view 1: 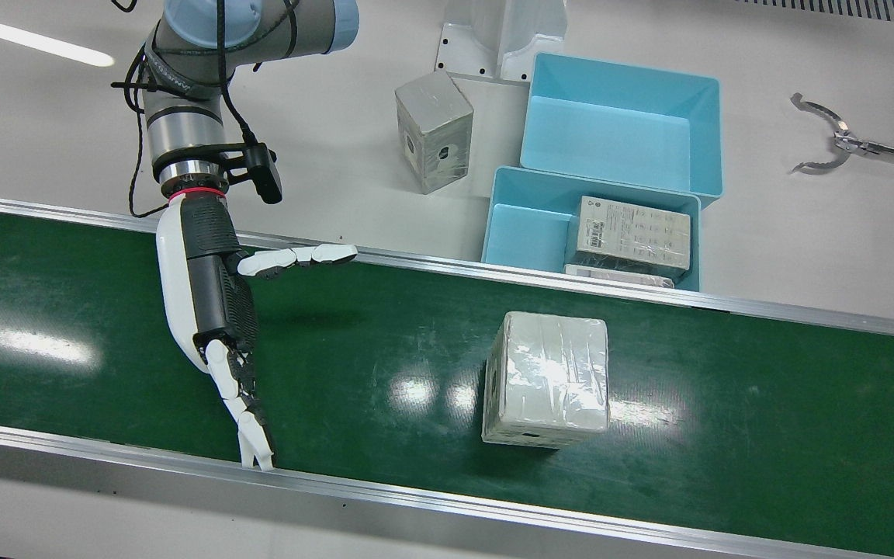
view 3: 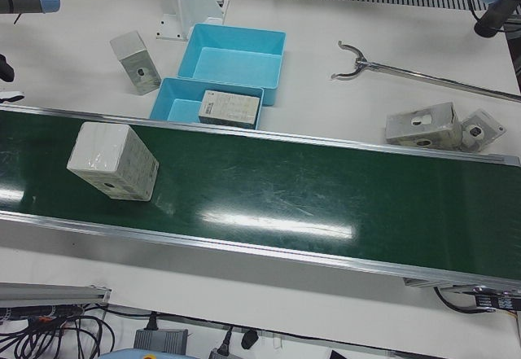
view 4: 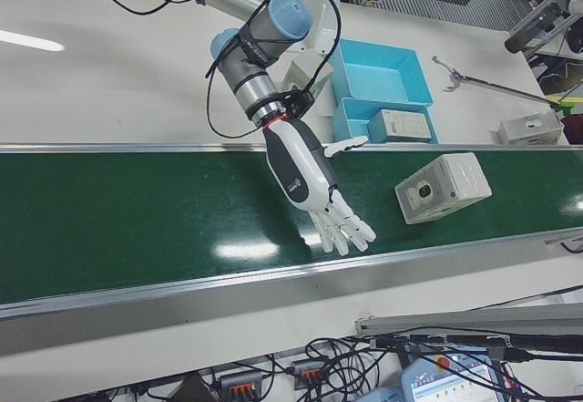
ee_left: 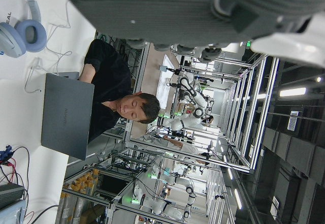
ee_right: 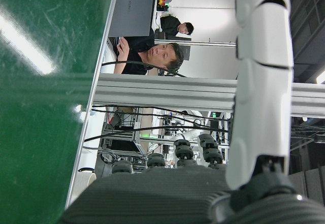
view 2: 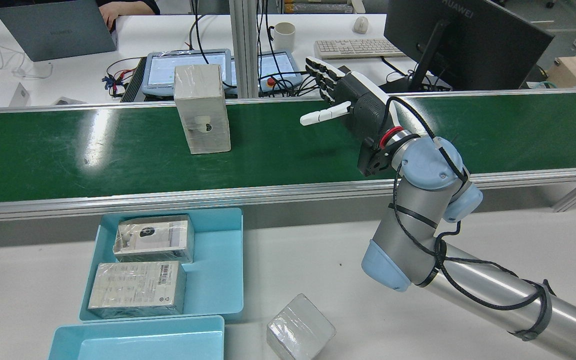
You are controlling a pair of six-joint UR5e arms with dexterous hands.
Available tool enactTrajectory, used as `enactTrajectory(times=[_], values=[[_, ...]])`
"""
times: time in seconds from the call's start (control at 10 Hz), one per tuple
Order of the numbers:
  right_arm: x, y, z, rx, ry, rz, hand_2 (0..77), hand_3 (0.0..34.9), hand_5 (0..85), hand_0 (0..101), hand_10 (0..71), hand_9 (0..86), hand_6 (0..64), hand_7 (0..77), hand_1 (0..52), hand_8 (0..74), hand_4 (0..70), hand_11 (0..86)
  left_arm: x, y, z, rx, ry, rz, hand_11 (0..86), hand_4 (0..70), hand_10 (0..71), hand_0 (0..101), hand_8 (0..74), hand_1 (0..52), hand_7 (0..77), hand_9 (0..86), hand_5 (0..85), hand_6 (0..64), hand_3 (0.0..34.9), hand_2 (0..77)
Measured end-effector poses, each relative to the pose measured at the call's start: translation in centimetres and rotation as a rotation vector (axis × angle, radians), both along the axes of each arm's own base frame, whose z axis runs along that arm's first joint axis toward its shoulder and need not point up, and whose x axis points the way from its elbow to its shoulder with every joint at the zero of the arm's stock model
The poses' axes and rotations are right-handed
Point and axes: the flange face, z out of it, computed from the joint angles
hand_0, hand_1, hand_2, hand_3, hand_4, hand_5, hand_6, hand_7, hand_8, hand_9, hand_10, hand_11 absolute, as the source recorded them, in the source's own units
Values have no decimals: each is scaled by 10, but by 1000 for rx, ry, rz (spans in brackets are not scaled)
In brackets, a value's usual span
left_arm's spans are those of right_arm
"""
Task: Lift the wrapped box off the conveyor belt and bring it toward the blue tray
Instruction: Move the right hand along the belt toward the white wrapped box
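The wrapped box (view 1: 546, 380) is whitish, in clear film, and stands on the green conveyor belt (view 1: 385, 341); it also shows in the rear view (view 2: 202, 107), the left-front view (view 3: 112, 162) and the right-front view (view 4: 442, 187). My right hand (view 1: 214, 310) is open, held flat over the belt with fingers stretched toward the rail away from the trays, well apart from the box (view 2: 353, 100) (view 4: 310, 179). The blue tray (view 1: 524, 225) lies beside the belt and a second, empty one (view 1: 621, 124) behind it. My left hand (ee_left: 177, 5) shows only as a palm edge, holding nothing.
Two wrapped boxes (view 1: 633, 233) lie in the near tray. A grey wrapped box (view 1: 433, 130) stands on the white table beside the trays. A metal grabber tool (view 1: 835, 144) lies farther off. More boxes (view 3: 423, 124) sit by the belt's end. Aluminium rails (view 1: 493, 505) edge the belt.
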Motion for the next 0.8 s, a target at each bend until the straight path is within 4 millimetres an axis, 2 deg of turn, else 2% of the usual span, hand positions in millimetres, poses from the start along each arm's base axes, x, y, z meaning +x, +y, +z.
enactTrajectory(times=[0.4,0.6,0.8], values=[[-9,-5,-2,6,-5,-3,104,91,93,480,0,16,0,27,136,16,33,11,0,0,0,0,0,0,0,0,0,0,0,0,5,0,11,0,0,5],[-13,-5,-5,6,-7,-1,98,91,93,480,0,16,0,27,153,16,33,11,0,0,0,0,0,0,0,0,0,0,0,0,0,0,11,0,0,5],[-17,-6,-9,7,-10,0,114,80,93,480,0,16,0,27,142,16,33,11,0,0,0,0,0,0,0,0,5,0,0,0,0,0,11,0,0,5]])
